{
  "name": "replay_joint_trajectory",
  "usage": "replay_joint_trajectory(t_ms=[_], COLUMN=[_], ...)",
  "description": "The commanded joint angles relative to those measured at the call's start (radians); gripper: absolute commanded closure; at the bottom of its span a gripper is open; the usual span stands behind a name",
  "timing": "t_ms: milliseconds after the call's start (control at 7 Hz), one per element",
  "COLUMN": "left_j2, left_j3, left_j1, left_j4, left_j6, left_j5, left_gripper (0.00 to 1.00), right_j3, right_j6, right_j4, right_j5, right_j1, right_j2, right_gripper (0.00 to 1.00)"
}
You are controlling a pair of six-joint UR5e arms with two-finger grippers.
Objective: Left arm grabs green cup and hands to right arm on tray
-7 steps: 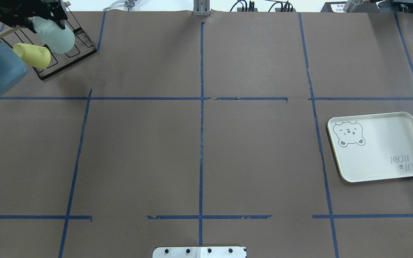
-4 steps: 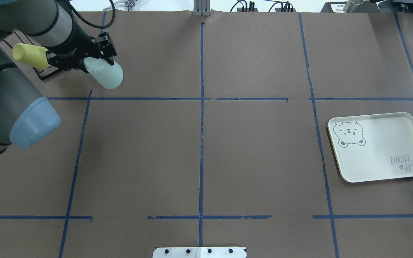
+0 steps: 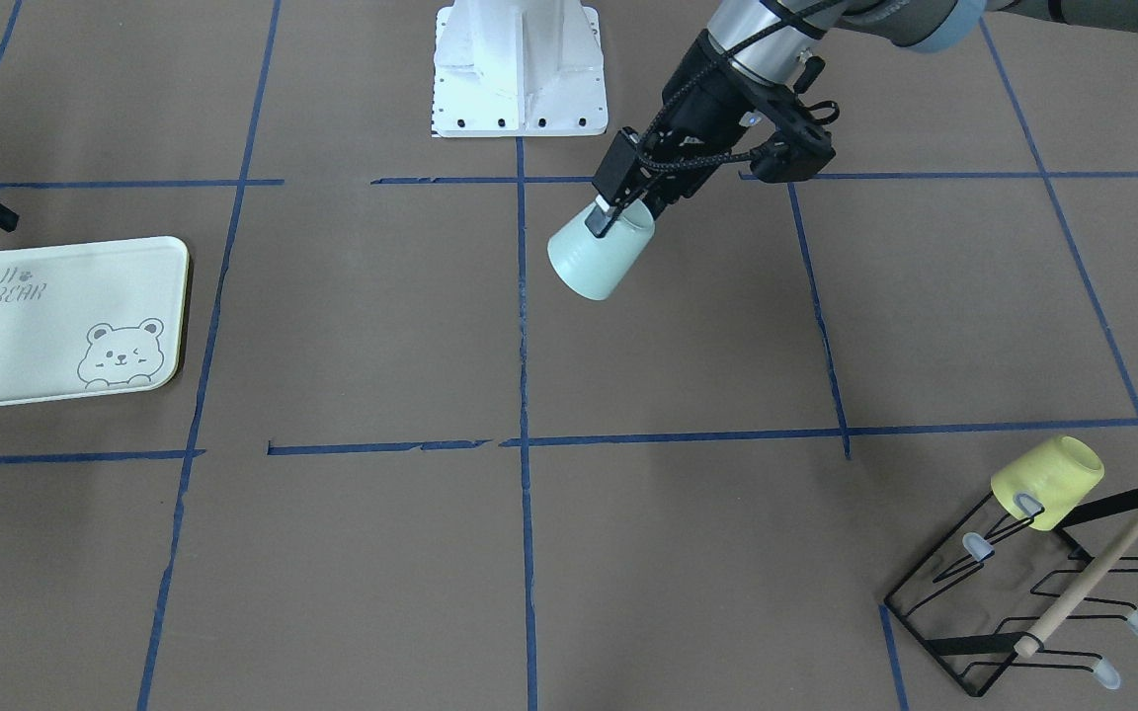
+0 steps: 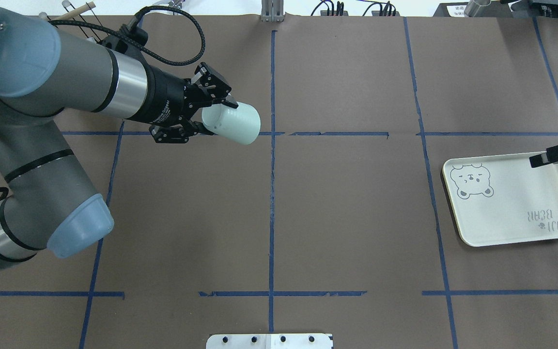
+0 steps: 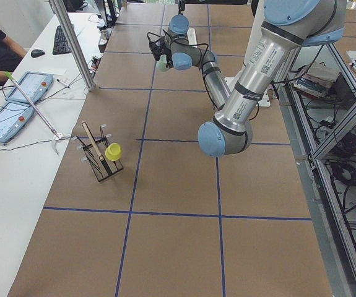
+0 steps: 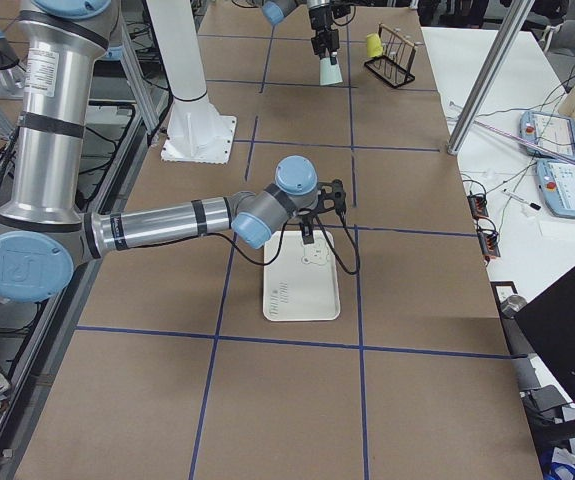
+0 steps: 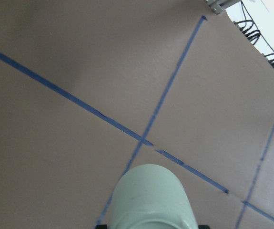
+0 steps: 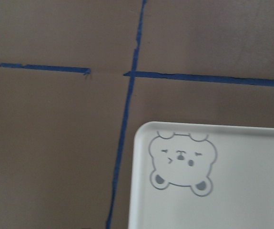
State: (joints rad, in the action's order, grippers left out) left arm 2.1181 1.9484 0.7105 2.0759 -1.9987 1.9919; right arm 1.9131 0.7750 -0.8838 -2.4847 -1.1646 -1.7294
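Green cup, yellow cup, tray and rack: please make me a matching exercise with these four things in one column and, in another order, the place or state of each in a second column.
Things:
1. green cup
2. yellow cup
3. tray
4. rack

Places or states:
A. lies flat on the table and bears a bear drawing
B. hangs on a prong of the rack
C. held above the table, tilted, by the left gripper
D. stands on the table, black wire with a wooden rod

Pairs: 1-C, 2-B, 3-A, 4-D
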Motion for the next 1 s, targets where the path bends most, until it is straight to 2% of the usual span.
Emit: replay_joint_trajectory(t_ms=[0,143,286,429,571,714,857], left_j2=[-0.082,-0.076,-0.084,-0.086,-0.087,-0.087,-0.087], left_j3=[-0.029,-0.057,-0.072,-0.135,-0.205,-0.257,-0.269], left_j1=[-0.045,-0.063,-0.083,-0.136,-0.205,-0.235,-0.246], left_j4=[0.39,0.517,0.664,0.879,1.103,1.235,1.262], left_j6=[-0.149,-0.161,-0.246,-0.329,-0.339,-0.342,-0.344], left_j5=[-0.002,-0.01,-0.06,-0.162,-0.265,-0.284,-0.285], left_gripper=[0.94,0.92,0.92,0.92,0.92,0.92,0.92], right_j3=[-0.002,-0.022,-0.028,-0.022,-0.017,-0.019,-0.02], right_j6=[0.331,0.501,0.665,0.81,0.974,1.109,1.203], right_j4=[0.223,0.33,0.409,0.515,0.678,0.86,1.023], right_j5=[-0.002,0.006,0.006,0.018,0.097,0.239,0.394], right_j1=[0.13,0.193,0.227,0.261,0.313,0.403,0.51], right_j2=[0.101,0.19,0.262,0.311,0.344,0.346,0.346], right_gripper=[0.0,0.0,0.0,0.0,0.0,0.0,0.0])
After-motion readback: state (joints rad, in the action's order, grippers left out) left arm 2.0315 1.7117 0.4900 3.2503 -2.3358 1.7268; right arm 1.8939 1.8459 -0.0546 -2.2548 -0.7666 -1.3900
